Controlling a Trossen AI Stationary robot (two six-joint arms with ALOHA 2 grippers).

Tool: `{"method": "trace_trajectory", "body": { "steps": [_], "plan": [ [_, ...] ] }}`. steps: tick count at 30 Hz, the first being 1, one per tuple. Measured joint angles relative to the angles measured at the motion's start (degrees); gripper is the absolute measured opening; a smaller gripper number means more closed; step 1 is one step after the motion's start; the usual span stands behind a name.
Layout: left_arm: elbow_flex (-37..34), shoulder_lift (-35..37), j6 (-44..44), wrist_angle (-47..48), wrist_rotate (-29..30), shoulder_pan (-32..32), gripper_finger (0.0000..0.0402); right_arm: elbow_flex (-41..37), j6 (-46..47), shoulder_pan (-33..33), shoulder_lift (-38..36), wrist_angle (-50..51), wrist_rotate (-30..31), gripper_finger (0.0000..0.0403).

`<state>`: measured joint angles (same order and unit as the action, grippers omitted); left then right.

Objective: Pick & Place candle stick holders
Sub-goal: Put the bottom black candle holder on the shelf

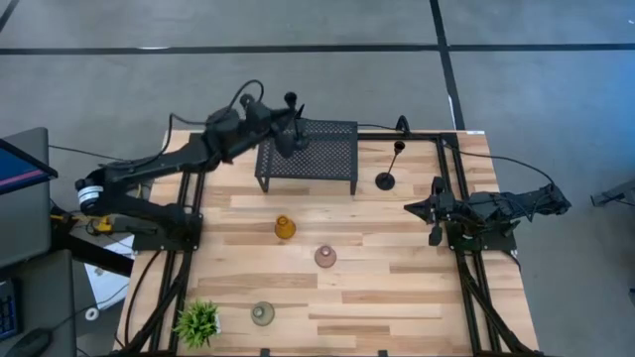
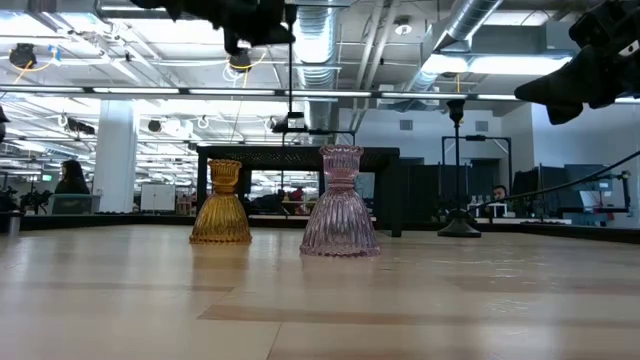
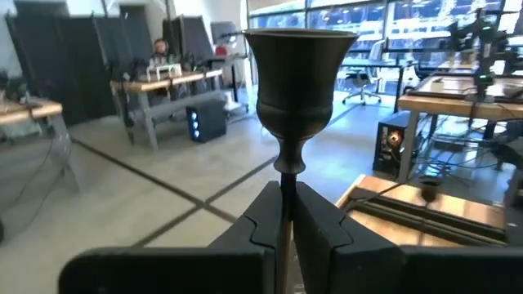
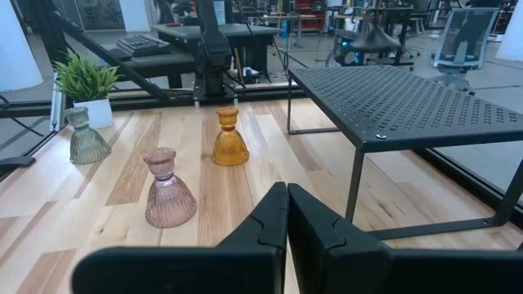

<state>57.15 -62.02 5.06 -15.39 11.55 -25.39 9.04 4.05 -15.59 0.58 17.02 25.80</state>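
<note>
My left gripper (image 1: pixel 283 121) is raised over the left end of the black mesh stand (image 1: pixel 322 159), shut on a tall black candle stick holder (image 3: pixel 294 73). A second tall black holder (image 1: pixel 389 175) stands on its round base on the table, right of the stand. The amber holder (image 1: pixel 285 227), the pink holder (image 1: pixel 325 257) and the grey-green holder (image 1: pixel 262 314) stand upright on the wood. My right gripper (image 1: pixel 434 210) waits shut at the table's right side, above the wood and touching nothing. My left gripper pinches the tall holder's thin stem (image 3: pixel 284 189) between its two fingers, just under the cup. The fingers come at it about level and lie across the stem. The holder is upright, cup above the fingers, stem (image 2: pixel 291 75) hanging down, round base (image 2: pixel 290 124) clear above the stand's top.
A small spiky green plant (image 1: pixel 198 320) stands at the near left corner beside the grey-green holder. The stand (image 2: pixel 300 152) sits at the far side, behind the amber and pink holders. Bare wood lies between the pink holder and the right arm.
</note>
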Motion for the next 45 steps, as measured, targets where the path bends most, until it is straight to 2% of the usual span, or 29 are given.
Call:
{"method": "trace_trajectory", "body": {
  "steps": [9,13,18,29,32,37,45],
  "plan": [
    [1.8,-5.4,-5.6,-2.1,-4.8,-7.9,0.0018,0.0,0.0,0.0,0.0,0.0,0.0,0.0000],
    [1.8,-7.7,-7.5,-5.2,-10.0,-8.6,0.0018,0.0,0.0,0.0,0.0,0.0,0.0,0.0000],
    [1.8,-9.5,-7.5,-5.8,-10.3,-8.5,0.0018,0.0,0.0,0.0,0.0,0.0,0.0,0.0000],
    [1.8,-6.7,-3.9,-5.3,-9.4,-8.5,0.0018,0.0,0.0,0.0,0.0,0.0,0.0,0.0000],
    [1.8,-4.8,-2.2,-2.2,-7.5,-8.5,0.0018,0.0,0.0,0.0,0.0,0.1,0.0,0.0000],
    [1.8,-2.3,1.1,1.3,0.2,-8.7,0.0018,0.0,0.0,0.0,0.0,0.1,0.0,0.0000],
    [1.8,-2.3,-2.4,6.9,1.1,-12.2,0.0018,0.0,0.0,0.0,0.0,0.1,0.0,0.0000]
  ]
}}
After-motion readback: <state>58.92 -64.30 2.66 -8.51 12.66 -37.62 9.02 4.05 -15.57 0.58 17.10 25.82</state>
